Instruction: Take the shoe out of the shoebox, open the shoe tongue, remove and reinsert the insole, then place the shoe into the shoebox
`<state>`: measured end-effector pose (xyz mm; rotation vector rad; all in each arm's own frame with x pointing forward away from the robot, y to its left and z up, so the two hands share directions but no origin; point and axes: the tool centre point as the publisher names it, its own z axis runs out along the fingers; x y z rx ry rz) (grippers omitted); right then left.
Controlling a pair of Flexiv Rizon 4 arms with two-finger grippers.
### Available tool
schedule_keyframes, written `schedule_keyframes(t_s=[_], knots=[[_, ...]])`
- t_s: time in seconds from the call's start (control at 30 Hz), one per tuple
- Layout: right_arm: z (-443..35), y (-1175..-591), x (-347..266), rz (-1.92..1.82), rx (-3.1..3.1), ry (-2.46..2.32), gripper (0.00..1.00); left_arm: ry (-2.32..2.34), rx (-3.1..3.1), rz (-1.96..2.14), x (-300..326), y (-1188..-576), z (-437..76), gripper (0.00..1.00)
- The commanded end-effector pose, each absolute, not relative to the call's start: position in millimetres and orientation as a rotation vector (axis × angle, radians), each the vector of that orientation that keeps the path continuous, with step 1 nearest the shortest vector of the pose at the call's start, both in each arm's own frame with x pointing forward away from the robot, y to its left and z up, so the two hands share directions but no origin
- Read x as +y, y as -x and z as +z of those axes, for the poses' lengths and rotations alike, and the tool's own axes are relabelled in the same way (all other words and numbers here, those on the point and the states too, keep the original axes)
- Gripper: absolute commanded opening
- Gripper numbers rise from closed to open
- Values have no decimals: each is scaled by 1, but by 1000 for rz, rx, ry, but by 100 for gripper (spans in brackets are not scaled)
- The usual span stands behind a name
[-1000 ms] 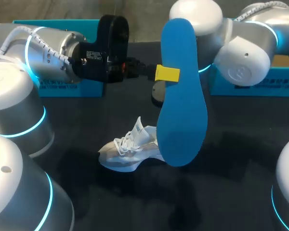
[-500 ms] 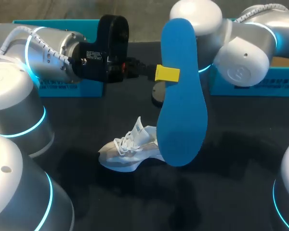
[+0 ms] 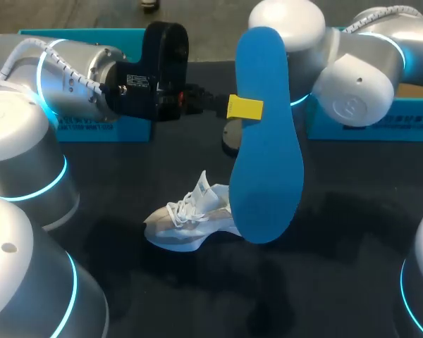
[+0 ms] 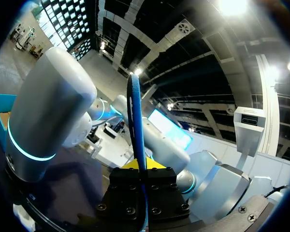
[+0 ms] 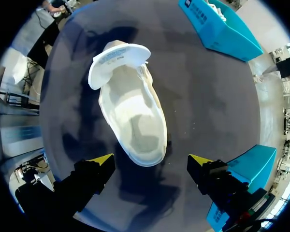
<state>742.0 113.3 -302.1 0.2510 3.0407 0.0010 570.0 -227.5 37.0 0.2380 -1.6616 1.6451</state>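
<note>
My left gripper (image 3: 244, 108) is shut on the side edge of a blue insole (image 3: 266, 141) and holds it upright, high above the table. From the left wrist the insole (image 4: 135, 111) shows edge-on, rising from between the fingers of the gripper (image 4: 143, 166). A white shoe (image 3: 187, 222) lies on the black table below it. In the right wrist view the shoe (image 5: 133, 116) is straight under my right gripper (image 5: 151, 159), tongue folded back and inside bare. That gripper is open, a yellow tip on either side of the heel, clear of it. The insole hides it in the head view.
A blue box (image 3: 130, 130) stands at the back left behind my left arm, and another blue box (image 3: 381, 127) at the back right under my right arm (image 3: 352, 77). Both boxes (image 5: 217, 26) (image 5: 246, 164) are to the right of the shoe in the right wrist view.
</note>
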Motion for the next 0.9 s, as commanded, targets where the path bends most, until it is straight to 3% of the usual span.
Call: schedule_keyframes(t_s=[0.03,0.33,0.9], knots=[[-303,-742,113,2,3040,-249,100,-239,-1659,1648,-228,-569,36,0],[-307,-764,139,49,3027,-152,100,-239,-1659,1648,-228,-569,36,0],[-364,-788,166,126,3098,-8,100,-239,-1659,1648,-228,-569,36,0]])
